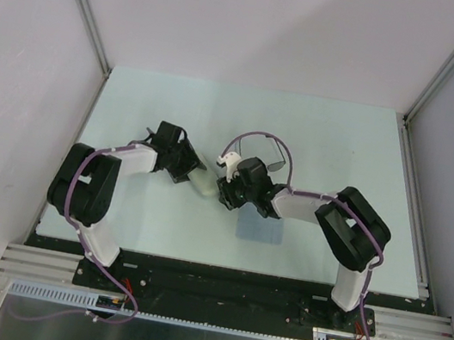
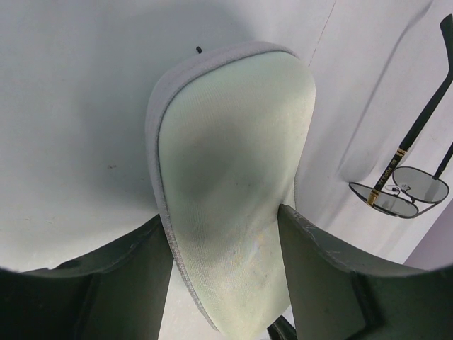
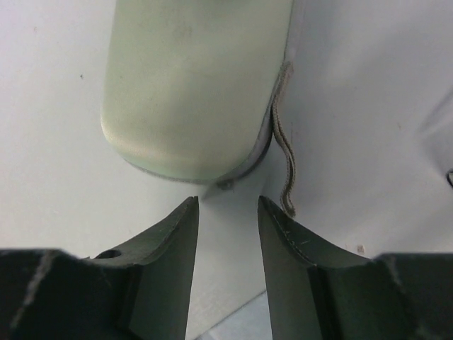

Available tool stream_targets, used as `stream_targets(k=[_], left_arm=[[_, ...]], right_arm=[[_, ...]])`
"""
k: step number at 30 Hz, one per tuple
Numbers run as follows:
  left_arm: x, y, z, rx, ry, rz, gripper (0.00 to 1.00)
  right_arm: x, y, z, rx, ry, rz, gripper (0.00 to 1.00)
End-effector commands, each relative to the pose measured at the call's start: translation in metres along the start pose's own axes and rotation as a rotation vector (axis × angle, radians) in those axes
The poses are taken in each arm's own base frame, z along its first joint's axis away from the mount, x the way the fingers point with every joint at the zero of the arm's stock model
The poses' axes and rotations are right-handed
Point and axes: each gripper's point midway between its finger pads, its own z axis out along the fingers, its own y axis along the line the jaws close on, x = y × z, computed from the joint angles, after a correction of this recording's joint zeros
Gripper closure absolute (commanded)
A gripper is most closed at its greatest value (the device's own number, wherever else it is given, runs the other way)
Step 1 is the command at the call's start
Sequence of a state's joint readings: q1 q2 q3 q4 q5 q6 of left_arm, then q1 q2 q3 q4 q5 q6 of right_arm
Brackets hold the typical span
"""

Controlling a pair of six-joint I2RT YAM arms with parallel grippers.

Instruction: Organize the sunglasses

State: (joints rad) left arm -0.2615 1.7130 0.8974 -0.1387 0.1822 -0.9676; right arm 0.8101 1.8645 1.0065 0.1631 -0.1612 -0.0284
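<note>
The sunglasses [image 2: 414, 188] lie on the table [image 1: 149, 113], and nothing touches them. Their two grey lenses sit side by side. One thin black arm sticks out long and straight, away from the lenses. There is a tiny gold bit where that arm meets the frame. From above, they are on the far side of the right arm's wrist, close to it. They are a little way off from the case [image 2: 233, 142], not touching it.

The case is pale green with a grey edge (it looks soft, like cloth). It sits between the two arms, near the middle of the table. The left gripper [image 2: 221, 214] has hold of it. One dark finger presses on each side of the case, and the round end pokes out past the tips.

The right gripper [image 3: 226, 200] holds nothing. Its two fingers stand apart with only bare table between them. Their tips stop just short of the other end of the case. A thin wavy strip [image 3: 284, 149] hangs down one side of the case there.

A square blue cloth [image 1: 259, 228] lies flat on the table. It is partly under the right arm, on the near side of the right gripper.
</note>
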Motion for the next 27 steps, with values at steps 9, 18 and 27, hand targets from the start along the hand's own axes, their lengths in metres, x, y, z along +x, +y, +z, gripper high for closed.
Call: stream_targets(k=[9, 18, 27], left_arm=[[0.016, 0.057, 0.008, -0.228, 0.041, 0.040, 0.36], [0.018, 0.059, 0.009, -0.237, 0.050, 0.047, 0.36], [0.016, 0.056, 0.010, -0.233, 0.047, 0.049, 0.36]], right_arm=[[-0.028, -0.006, 0.020, 0.041, -0.115, -0.032, 0.59], [-0.029, -0.005, 0.019, 0.063, -0.116, -0.082, 0.99], [-0.032, 0.002, 0.014, 0.035, -0.114, -0.085, 1.00]])
